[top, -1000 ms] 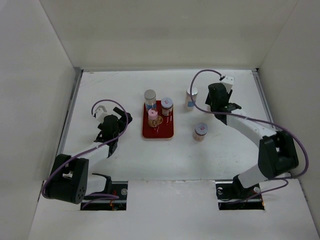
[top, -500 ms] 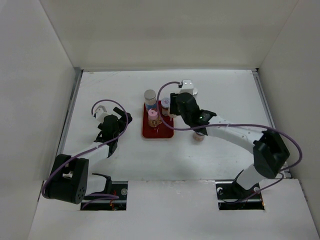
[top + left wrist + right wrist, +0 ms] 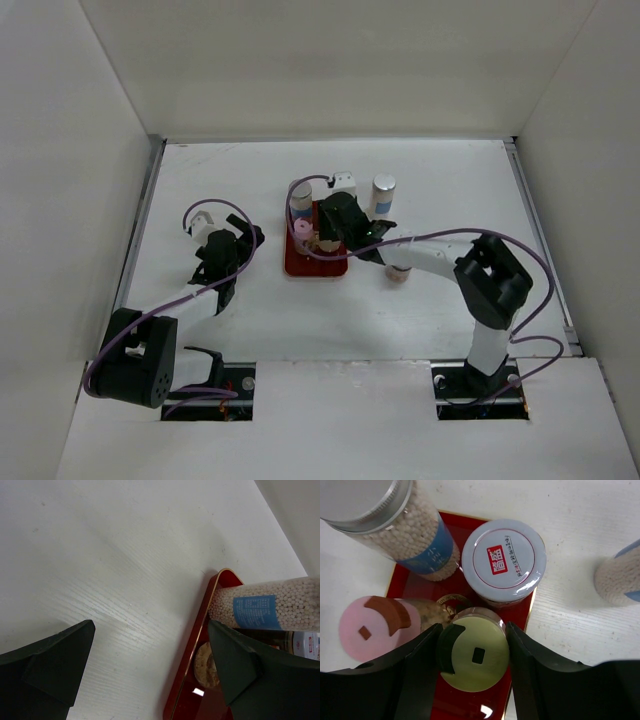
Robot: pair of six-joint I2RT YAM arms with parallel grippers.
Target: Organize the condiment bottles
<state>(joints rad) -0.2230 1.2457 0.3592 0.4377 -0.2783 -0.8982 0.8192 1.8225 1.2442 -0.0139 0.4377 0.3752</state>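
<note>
Right jaws swung over red tray [image 3: 420, 582] — gripping yellow-capped shaker [image 3: 475, 655]; left jaws open.

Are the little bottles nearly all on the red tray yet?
About halfway. Done: a silver-capped jar of white beads, a white-lidded jar and a pink-capped shaker stand on the flat red tray. In hand: the right gripper grips a yellow-green-capped shaker over the tray. Left: a silver-capped bottle and a small half-hidden jar, both outside the tray.
</note>
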